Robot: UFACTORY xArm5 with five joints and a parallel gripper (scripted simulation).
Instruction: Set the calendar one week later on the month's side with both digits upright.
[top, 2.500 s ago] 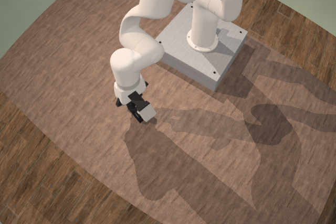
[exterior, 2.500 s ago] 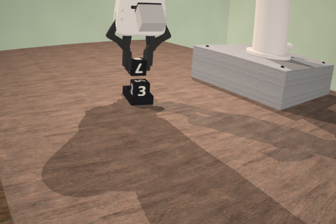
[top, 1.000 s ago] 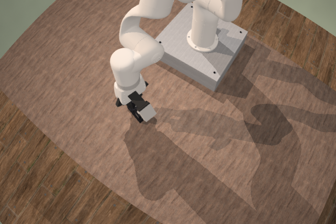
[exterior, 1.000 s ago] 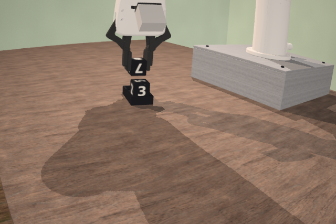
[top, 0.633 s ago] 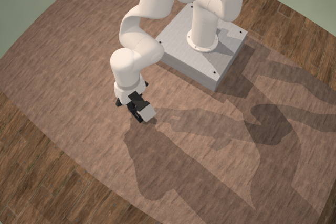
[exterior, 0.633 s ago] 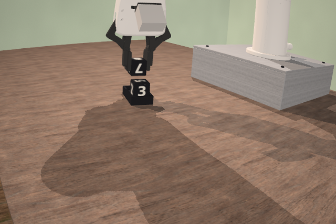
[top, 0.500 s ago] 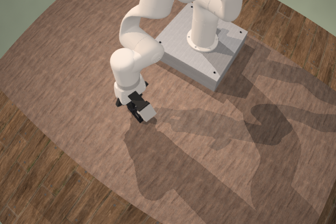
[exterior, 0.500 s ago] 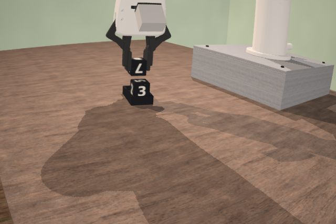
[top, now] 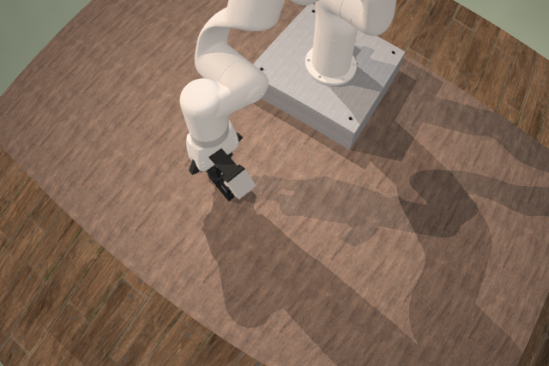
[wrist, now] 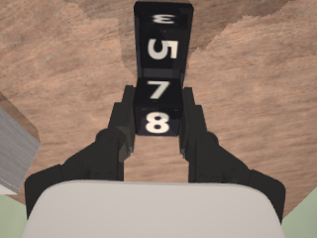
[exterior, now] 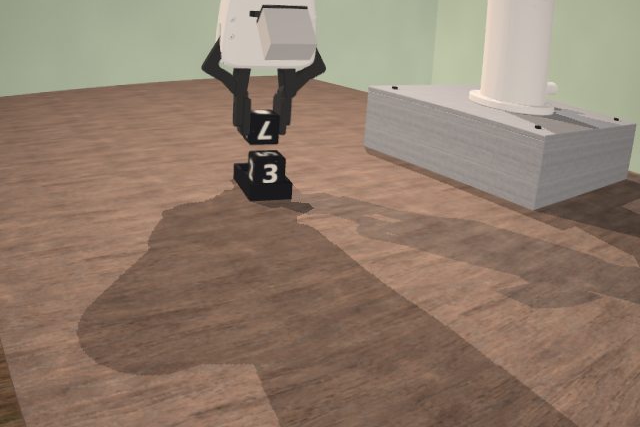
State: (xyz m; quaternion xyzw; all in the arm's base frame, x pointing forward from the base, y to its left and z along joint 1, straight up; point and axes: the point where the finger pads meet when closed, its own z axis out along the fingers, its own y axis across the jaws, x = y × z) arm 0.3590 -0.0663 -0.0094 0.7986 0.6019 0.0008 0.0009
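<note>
My gripper [exterior: 262, 127] [wrist: 158, 100] is shut on a black cube, held above the rear part of the tray. The held cube [exterior: 265, 134] [wrist: 158, 99] shows a 7 on its front, upside down in the exterior view, and an 8 on top. The black tray [exterior: 270, 191] [wrist: 163, 5] rests on the table. A second black cube [exterior: 266, 168] [wrist: 160, 50] stands in its near end, with an upright 3 on its front and a 5 on top. In the top view the cubes and tray are hidden. No month name is visible.
The grey base block [top: 310, 82] [exterior: 449, 138] [wrist: 15, 149] carrying the arm stands to the right of the tray in the exterior view. The wooden table top [top: 111, 131] [exterior: 103, 153] surrounds the tray. Arm shadows fall across it.
</note>
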